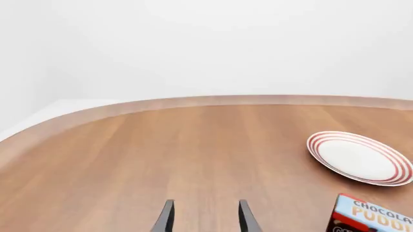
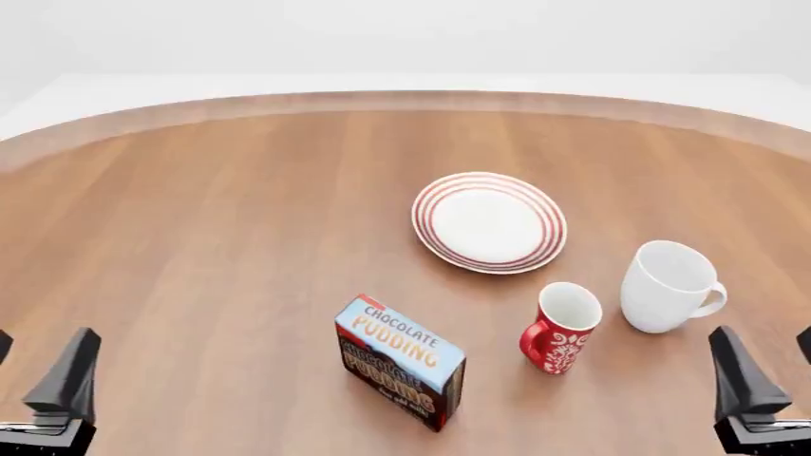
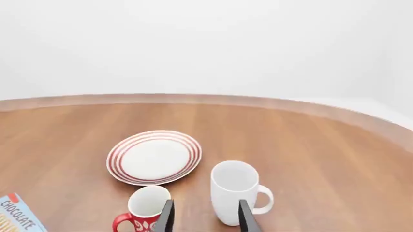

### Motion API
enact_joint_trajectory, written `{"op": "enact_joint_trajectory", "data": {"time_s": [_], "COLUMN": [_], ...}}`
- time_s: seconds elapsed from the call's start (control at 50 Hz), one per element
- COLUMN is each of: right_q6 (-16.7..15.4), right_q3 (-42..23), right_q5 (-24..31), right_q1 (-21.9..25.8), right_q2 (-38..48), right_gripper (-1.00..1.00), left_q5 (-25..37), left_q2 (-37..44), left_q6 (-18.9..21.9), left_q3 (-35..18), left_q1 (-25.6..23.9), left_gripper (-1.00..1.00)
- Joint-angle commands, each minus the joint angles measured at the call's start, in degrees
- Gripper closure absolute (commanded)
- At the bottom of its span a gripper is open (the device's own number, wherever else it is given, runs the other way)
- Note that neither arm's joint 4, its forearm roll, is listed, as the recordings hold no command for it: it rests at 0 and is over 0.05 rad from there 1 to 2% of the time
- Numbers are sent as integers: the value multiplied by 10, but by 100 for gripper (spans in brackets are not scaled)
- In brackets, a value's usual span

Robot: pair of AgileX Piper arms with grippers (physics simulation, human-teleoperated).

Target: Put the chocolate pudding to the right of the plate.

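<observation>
The chocolate pudding (image 2: 399, 361) is a small carton with a light blue printed top and a dark brown front. It stands on the wooden table near the front middle, in front of and slightly left of the plate (image 2: 489, 221), a round white plate with red rings. My left gripper (image 2: 36, 366) hovers open and empty at the front left, well left of the carton. My right gripper (image 2: 770, 366) hovers open and empty at the front right. The left wrist view holds the plate (image 1: 358, 157) and a corner of the pudding (image 1: 371, 217) beside my gripper (image 1: 206, 217).
A red patterned mug (image 2: 559, 328) stands just right of the pudding, in front of the plate. A plain white mug (image 2: 669, 285) stands farther right, ahead of my right gripper (image 3: 206, 217). The table (image 2: 228, 237) has a curved far edge.
</observation>
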Motion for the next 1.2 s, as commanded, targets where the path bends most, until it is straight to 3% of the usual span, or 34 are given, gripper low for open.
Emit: {"op": "enact_joint_trajectory", "data": {"time_s": [0.02, 0.16, 0.18, 0.22, 0.28, 0.32, 0.36, 0.46, 0.62, 0.9, 1.2], "right_q6": [17, 48, 38, 53, 43, 20, 31, 6, 38, 20, 18], "right_q3": [-21, -120, -130, -187, -251, -292, -330, -408, -524, -638, -678], "right_q5": [6, 41, 32, 40, 46, 59, 72, 90, 144, 162, 163], "right_q1": [10, 80, 94, 127, 167, 176, 188, 227, 288, 356, 408], "right_q2": [22, 81, 107, 170, 249, 278, 313, 397, 506, 660, 727], "right_gripper": [-100, -100, -100, -100, -100, -100, -100, -100, -100, -100, -100], "left_q5": [0, 0, 0, 0, 0, 0, 0, 0, 0, 0, 0], "left_q2": [0, 0, 0, 0, 0, 0, 0, 0, 0, 0, 0], "left_q6": [0, 0, 0, 0, 0, 0, 0, 0, 0, 0, 0], "left_q3": [0, 0, 0, 0, 0, 0, 0, 0, 0, 0, 0], "left_q1": [0, 0, 0, 0, 0, 0, 0, 0, 0, 0, 0], "left_gripper": [-100, -100, -100, -100, -100, -100, -100, -100, -100, -100, -100]}}
